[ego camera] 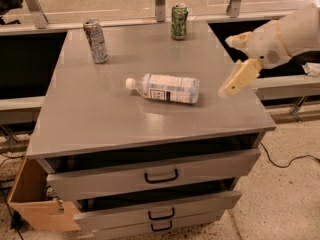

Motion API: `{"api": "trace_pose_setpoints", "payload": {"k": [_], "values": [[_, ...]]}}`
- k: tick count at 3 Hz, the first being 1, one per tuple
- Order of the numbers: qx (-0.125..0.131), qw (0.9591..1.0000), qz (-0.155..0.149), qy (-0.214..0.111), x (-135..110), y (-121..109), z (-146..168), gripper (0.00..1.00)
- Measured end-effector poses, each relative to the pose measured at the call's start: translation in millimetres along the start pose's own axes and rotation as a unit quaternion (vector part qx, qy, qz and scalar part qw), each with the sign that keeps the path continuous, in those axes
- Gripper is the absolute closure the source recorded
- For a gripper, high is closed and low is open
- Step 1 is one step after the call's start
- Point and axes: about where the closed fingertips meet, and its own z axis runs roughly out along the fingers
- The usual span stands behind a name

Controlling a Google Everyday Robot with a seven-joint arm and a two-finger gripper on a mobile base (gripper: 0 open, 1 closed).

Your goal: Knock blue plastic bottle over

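Camera view: bottle (pixel 167 88) lies on its side mid-frame on the worktop (pixel 100 129), cap pointing left, so the knock-over looks done. Hand (pixel 239 59) hangs at the right of frame over the worktop's right edge, fingers (pixel 241 77) spread and gripping nothing, well apart from the bottle. My read: light, thin, slick plastic that will roll and dent, so if it needs taking, grip across the labelled mid-body.

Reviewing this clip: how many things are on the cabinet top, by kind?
Bottles: 1, the blue bottle, lying on its side.
Cans: 2, the silver can and the green can, both upright.
Total: 3.
The gripper hangs to the right of the bottle, apart from it.
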Motion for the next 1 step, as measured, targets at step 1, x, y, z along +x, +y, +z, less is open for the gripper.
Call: {"api": "trace_pose_setpoints", "payload": {"k": [1], "values": [[0.002,1.0000,-0.002,-0.004,-2.7,-1.5,-4.5,0.00]]}}
